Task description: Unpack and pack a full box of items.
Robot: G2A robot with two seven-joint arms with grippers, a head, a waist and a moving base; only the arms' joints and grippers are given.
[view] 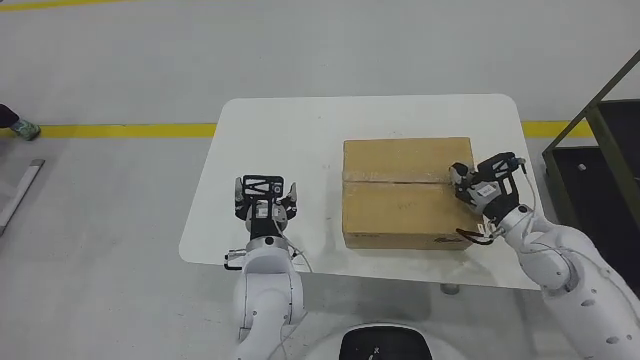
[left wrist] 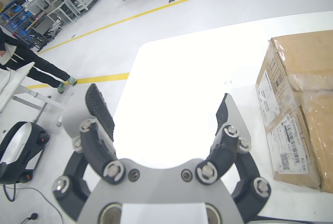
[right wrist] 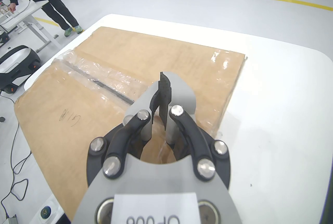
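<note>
A closed brown cardboard box (view: 407,192) lies on the white table (view: 280,130), its two top flaps held by clear tape along the middle seam (right wrist: 104,82). My right gripper (right wrist: 162,84) is shut with nothing between its fingers, hovering over the box's top near the seam's end at the box's right edge (view: 470,185). My left gripper (left wrist: 158,101) is open and empty above the bare table, left of the box (left wrist: 294,110), whose labelled side faces it. In the top view the left gripper (view: 265,198) sits near the table's front left.
A dark metal frame (view: 600,150) stands just off the table's right side. On the floor to the left are a white and black device (left wrist: 18,149) and a small table (left wrist: 15,89). Yellow floor lines (view: 100,130) run behind.
</note>
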